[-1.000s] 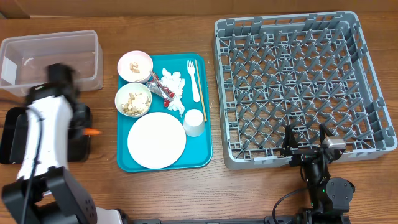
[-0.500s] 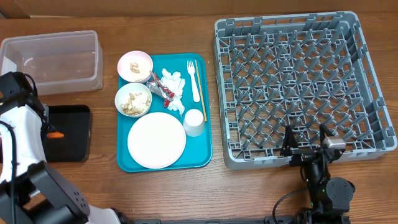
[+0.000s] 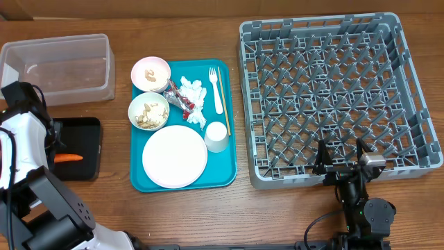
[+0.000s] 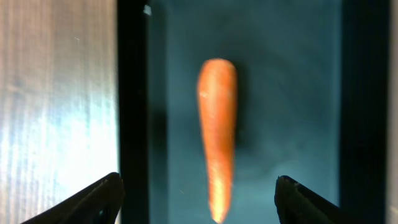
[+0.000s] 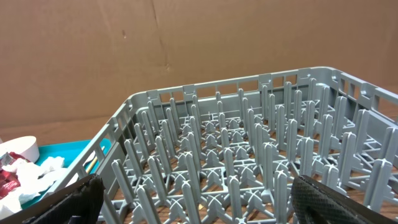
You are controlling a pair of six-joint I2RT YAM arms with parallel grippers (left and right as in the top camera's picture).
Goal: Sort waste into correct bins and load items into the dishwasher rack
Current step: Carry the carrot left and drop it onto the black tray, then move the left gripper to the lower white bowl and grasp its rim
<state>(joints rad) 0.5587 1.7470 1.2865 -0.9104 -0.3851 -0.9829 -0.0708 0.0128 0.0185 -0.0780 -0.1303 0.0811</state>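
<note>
From above, the orange carrot (image 3: 68, 157) lies flat inside the black tray (image 3: 84, 132) at the left side of the wooden surface (image 3: 277, 215). The white left arm (image 3: 24, 142) is over that tray. The clear tub (image 3: 59, 69) sits behind it, and no waste shows in it. A teal tray (image 3: 224, 168) in the middle holds two small bowls (image 3: 150, 74) with food scraps (image 3: 148, 112), the paper napkins (image 3: 195, 103), the red wrapper (image 3: 179, 98), the fork (image 3: 215, 90), the stick (image 3: 223, 101), the cup (image 3: 217, 136) and the plate (image 3: 175, 157). The big grey rack (image 3: 333, 90) on the right has nothing in it, and the right arm (image 3: 355, 191) waits at its near edge. From the left wrist, the carrot (image 4: 217, 137) lies in the black tray (image 4: 132, 124), a bit blurry. The left fingers (image 4: 99, 196) are spread far apart with the carrot's tip in the gap between them, and they grip nothing. From the right wrist, the rack (image 5: 249, 155) fills the view with its many pegs. The right fingers (image 5: 81, 199) are also wide open and hold nothing. At the far left you can see a bowl (image 5: 18, 148), some napkins (image 5: 34, 174) and a bit of the wrapper (image 5: 6, 179).
</note>
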